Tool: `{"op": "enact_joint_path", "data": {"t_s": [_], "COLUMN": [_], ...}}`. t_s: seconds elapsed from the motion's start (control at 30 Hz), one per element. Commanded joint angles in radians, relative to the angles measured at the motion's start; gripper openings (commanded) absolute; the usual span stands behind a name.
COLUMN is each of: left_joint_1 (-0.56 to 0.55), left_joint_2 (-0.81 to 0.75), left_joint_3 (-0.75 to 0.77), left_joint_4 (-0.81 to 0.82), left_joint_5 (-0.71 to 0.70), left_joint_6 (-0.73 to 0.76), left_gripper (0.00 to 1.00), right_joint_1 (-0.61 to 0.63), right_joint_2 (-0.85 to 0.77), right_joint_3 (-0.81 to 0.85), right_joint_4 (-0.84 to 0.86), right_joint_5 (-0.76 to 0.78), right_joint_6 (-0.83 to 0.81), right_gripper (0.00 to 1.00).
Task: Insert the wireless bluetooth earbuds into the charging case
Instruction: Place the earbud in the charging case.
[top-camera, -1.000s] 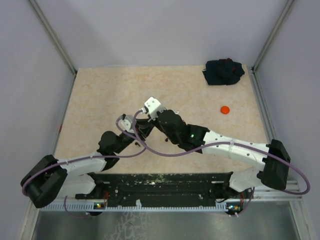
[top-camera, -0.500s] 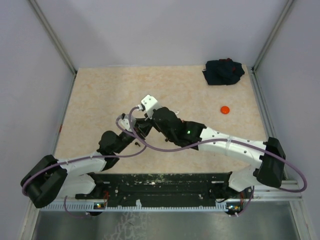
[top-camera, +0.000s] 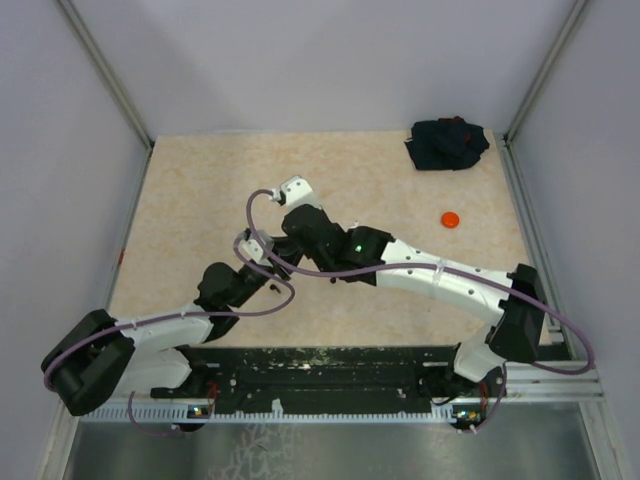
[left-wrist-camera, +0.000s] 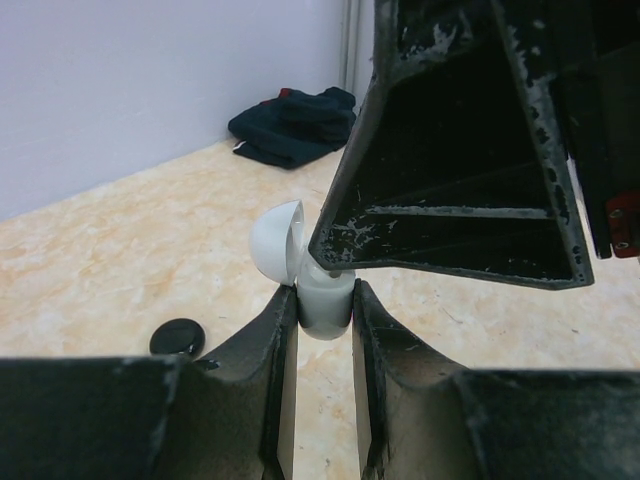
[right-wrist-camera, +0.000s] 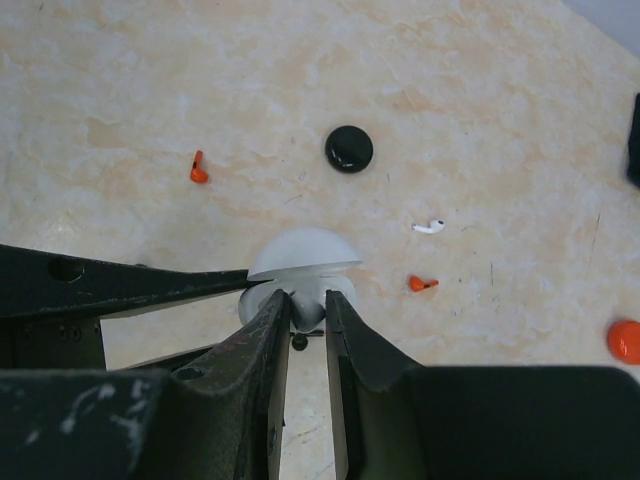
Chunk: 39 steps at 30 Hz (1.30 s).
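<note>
- Centrally, the left gripper (left-wrist-camera: 324, 298) pinches the white charging case (left-wrist-camera: 326, 318) by its lower body, holding it upright with the domed lid (left-wrist-camera: 272, 240) swung open.
- Directly over the case hangs the right gripper (right-wrist-camera: 307, 298), fingers pressed almost together; whether anything sits between them cannot be told.
- In the right wrist view, a white earbud (right-wrist-camera: 430, 227) and a red earbud (right-wrist-camera: 420, 284) lie on the table (right-wrist-camera: 500, 80) near the case's right, and a second red earbud (right-wrist-camera: 198, 170) lies well to its left.
- A black puck (right-wrist-camera: 348, 148) rests beyond the case; an orange puck (right-wrist-camera: 625, 340) and a dark cloth (top-camera: 447, 145) lie farther off.
</note>
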Motion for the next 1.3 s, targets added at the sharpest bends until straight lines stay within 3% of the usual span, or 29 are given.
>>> {"op": "enact_joint_path", "data": {"t_s": [0.0, 0.33, 0.47, 0.8, 0.97, 1.03, 1.27], "left_joint_1": [-0.009, -0.019, -0.028, -0.041, -0.046, -0.046, -0.042], "left_joint_2": [-0.019, -0.014, -0.012, -0.012, -0.007, -0.006, 0.025], "left_joint_3": [-0.012, -0.028, -0.031, -0.044, -0.049, -0.050, -0.088], "left_joint_4": [0.080, 0.117, 0.123, 0.141, 0.157, 0.161, 0.241], "left_joint_5": [-0.003, 0.000, -0.020, -0.032, -0.031, -0.028, -0.093], "left_joint_6": [0.016, 0.033, 0.052, 0.072, 0.086, 0.089, 0.040], "left_gripper": [0.00, 0.00, 0.00, 0.00, 0.00, 0.00, 0.00], "right_joint_1": [0.003, -0.033, -0.043, -0.070, -0.080, -0.084, -0.095], "right_joint_2": [0.005, 0.018, 0.032, 0.046, 0.058, 0.058, -0.007], "right_joint_3": [0.056, 0.116, 0.130, 0.155, 0.168, 0.172, 0.160], "right_joint_4": [-0.079, -0.183, -0.207, -0.237, -0.260, -0.265, -0.198], "right_joint_5": [0.058, 0.057, 0.068, 0.081, 0.076, 0.068, -0.020], "right_joint_6": [0.113, 0.268, 0.315, 0.330, 0.335, 0.341, 0.295], "right_gripper": [0.19, 0.17, 0.30, 0.34, 0.57, 0.62, 0.63]}}
